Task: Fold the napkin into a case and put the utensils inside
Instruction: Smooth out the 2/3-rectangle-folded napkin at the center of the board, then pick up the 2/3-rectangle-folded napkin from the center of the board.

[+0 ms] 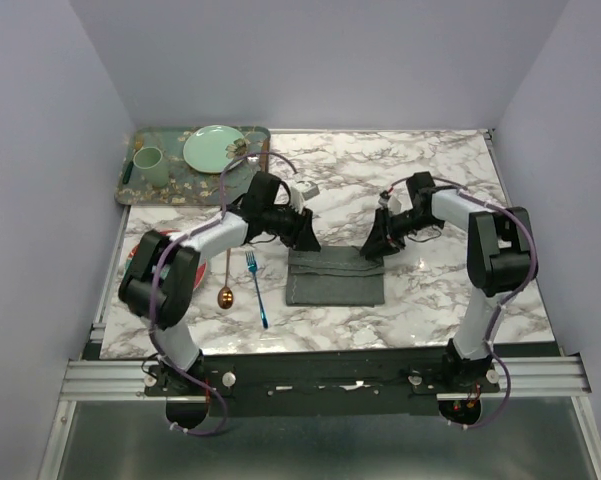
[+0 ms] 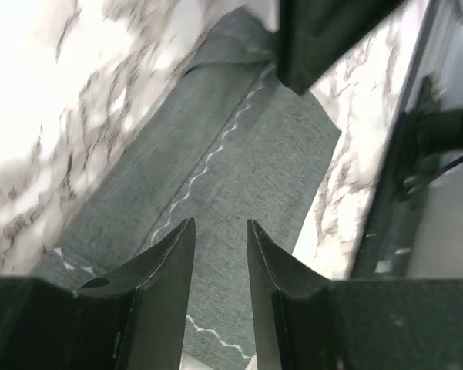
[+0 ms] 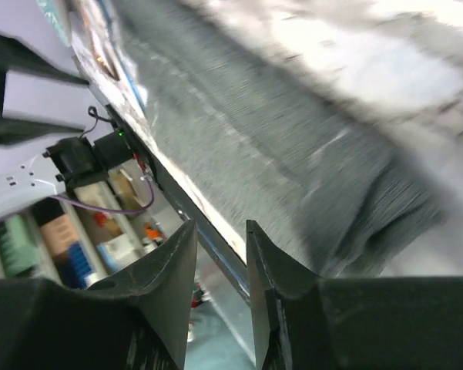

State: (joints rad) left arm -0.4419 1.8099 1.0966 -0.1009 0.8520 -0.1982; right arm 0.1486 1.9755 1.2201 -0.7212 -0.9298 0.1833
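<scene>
1. Currently the napkin [image 1: 335, 280] lies folded into a flat dark grey rectangle approx. in the middle of the marble table [image 1: 430, 300]. Its light stitched border shows in the L wrist view.
2. L gripper [image 1: 306, 240] stands at the napkin's 11 o'clock corner. Its fingers [image 2: 177, 254] are apart w/ nothing btw. them; only cloth is seen beyond the gap.
3. R gripper [image 1: 373, 248] stands at the napkin's 1 o'clock corner. Its fingers [image 3: 177, 262] are also apart and clamp nothing; this view is blurred.
4. Blue fork [image 1: 257, 290] lies on the table at 9 o'clock from the napkin, near but not touching, tines toward 12.
5. Copper spoon [image 1: 226, 285] lies just beside the fork, further toward 9 o'clock, bowl toward 6.
6. Patterned tray [image 1: 130, 185] sits at the table's 11 o'clock corner w/ a green plate [image 1: 215, 148] and a cup [image 1: 148, 165].
</scene>
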